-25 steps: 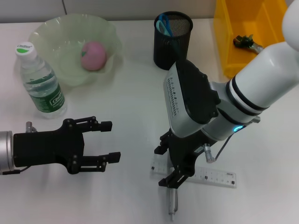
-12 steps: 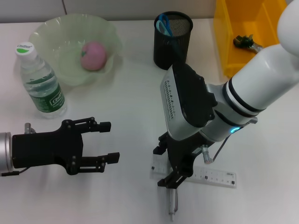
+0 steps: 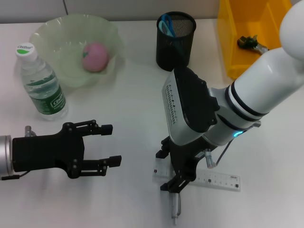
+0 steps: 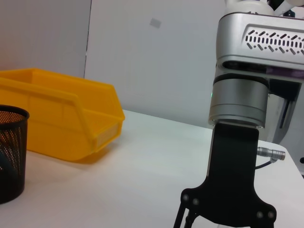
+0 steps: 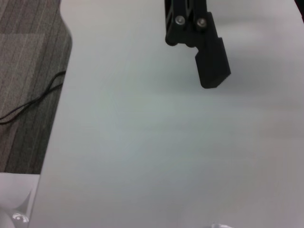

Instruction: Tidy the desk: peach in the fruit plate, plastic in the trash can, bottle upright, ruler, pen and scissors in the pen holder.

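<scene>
A pink peach lies in the pale green fruit plate at the back left. In front of the plate the bottle stands upright. Blue scissors stick out of the black mesh pen holder. The clear ruler lies flat near the front edge, with a silver pen just ahead of its left end. My right gripper hangs open over that end, one finger on each side. My left gripper stands open at the front left, holding nothing.
A yellow bin at the back right holds a dark, crumpled piece. The left wrist view shows the bin, the pen holder's edge and my right arm's wrist. The table edge and floor show in the right wrist view.
My right arm has stayed about still over the ruler's end. The left arm has not moved.
</scene>
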Controlling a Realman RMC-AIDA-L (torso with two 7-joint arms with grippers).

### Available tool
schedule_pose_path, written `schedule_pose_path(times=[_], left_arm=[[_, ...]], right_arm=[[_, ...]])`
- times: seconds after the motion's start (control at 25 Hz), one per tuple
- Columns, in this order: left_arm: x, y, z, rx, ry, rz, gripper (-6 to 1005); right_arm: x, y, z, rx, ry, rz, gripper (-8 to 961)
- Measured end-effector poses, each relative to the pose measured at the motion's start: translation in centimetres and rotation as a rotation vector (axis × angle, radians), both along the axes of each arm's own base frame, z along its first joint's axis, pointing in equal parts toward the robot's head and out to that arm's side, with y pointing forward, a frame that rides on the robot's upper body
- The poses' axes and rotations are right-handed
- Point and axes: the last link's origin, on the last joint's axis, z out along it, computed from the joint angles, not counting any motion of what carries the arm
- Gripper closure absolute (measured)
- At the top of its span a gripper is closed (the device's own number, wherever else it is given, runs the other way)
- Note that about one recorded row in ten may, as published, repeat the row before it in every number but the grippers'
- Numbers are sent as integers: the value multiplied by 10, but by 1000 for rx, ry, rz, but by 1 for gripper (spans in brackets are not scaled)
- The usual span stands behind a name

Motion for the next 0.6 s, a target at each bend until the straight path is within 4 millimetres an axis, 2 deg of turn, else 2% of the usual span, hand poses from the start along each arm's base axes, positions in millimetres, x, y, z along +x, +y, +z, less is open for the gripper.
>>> schedule_pose_path(times=[0.4, 0.6], left_arm=[[0, -1, 1, 2, -4, 2, 199], [0, -1, 1, 3, -7, 1, 199]], right_arm=[[0, 1, -1, 5, 0, -2, 299], [-1, 1, 0, 7, 3, 0, 398]])
